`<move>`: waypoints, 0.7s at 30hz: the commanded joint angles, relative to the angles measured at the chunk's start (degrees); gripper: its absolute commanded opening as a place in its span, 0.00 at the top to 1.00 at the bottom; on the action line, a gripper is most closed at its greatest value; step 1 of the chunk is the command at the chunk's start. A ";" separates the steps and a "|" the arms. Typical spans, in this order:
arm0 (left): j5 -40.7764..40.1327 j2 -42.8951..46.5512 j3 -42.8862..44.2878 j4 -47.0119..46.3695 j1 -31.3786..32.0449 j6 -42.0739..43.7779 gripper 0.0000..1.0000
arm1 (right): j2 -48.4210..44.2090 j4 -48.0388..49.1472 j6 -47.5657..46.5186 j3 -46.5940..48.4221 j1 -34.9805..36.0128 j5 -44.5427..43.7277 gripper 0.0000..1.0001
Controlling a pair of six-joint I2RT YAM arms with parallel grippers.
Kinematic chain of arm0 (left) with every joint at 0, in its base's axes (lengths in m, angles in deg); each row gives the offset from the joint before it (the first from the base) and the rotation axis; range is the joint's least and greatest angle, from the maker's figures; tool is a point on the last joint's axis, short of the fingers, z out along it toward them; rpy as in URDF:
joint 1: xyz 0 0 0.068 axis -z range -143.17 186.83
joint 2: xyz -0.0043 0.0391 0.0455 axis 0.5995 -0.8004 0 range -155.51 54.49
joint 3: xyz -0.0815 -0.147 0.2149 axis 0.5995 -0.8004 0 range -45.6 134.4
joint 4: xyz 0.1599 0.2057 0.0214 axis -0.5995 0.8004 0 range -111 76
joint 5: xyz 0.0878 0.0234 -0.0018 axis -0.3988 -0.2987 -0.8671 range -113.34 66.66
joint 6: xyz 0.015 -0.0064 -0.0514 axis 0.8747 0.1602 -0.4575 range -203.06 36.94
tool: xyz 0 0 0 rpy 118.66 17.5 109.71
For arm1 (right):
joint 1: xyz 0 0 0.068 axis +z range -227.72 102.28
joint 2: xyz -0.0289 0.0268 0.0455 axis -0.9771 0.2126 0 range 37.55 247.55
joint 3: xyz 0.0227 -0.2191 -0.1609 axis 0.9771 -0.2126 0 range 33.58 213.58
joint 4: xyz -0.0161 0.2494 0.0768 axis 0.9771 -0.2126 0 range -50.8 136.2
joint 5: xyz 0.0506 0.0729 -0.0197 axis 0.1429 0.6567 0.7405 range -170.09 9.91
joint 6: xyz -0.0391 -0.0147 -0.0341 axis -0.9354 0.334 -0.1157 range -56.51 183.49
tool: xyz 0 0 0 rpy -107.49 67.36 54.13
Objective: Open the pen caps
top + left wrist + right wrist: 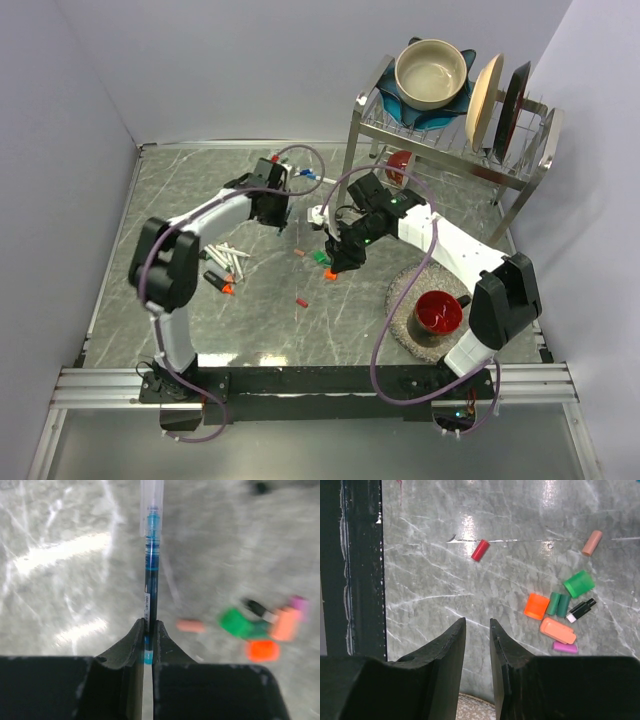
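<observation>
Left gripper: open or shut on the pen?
Shut on it. In the left wrist view the left gripper pinches the blue-ink pen from both sides, no gap showing.

A grey, white-veined marble surface (180,190) lay enclosed by plain pale walls (250,70). A metal dish rack (440,148) stood beyond and right of the right gripper (335,265). Soft glare streaked the stone ahead of it.

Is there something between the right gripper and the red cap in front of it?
Nothing visible. Only bare table lies between the open right gripper and the red cap; the other caps lie to the side.
</observation>
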 commanded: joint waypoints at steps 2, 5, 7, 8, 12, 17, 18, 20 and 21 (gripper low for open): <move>14.92 14.16 -9.59 -6.43 -1.15 -6.39 0.99 | -1.98 4.62 2.64 -1.75 -0.27 0.59 0.66; 25.19 20.22 -17.59 -8.89 -2.29 -9.73 0.99 | -4.09 8.74 3.87 -4.12 -0.27 0.76 0.66; 33.16 23.66 -22.69 -9.33 -2.99 -11.48 0.99 | -7.68 13.91 2.66 -8.33 -0.19 1.20 0.64; 35.92 24.27 -24.19 -8.90 -3.17 -11.75 0.99 | -9.18 15.68 1.69 -10.17 0.16 1.12 0.62; 51.99 25.25 -30.25 -6.00 -2.91 -10.71 0.99 | -16.56 21.23 -7.96 -19.05 1.30 1.64 0.48; 58.43 25.25 -32.11 -2.92 0.16 -7.89 0.99 | -17.01 18.51 -20.20 -21.79 2.54 1.82 0.38; 59.58 24.73 -31.68 -2.66 1.74 -7.98 0.99 | -17.36 18.51 -21.95 -23.27 2.80 1.91 0.38; 59.33 24.11 -30.71 -1.69 3.41 -6.92 0.99 | -18.41 20.09 -24.24 -24.78 4.12 0.68 0.37; 59.15 23.24 -30.19 -1.51 4.73 -6.83 0.99 | -18.42 20.18 -24.95 -25.48 4.47 0.33 0.37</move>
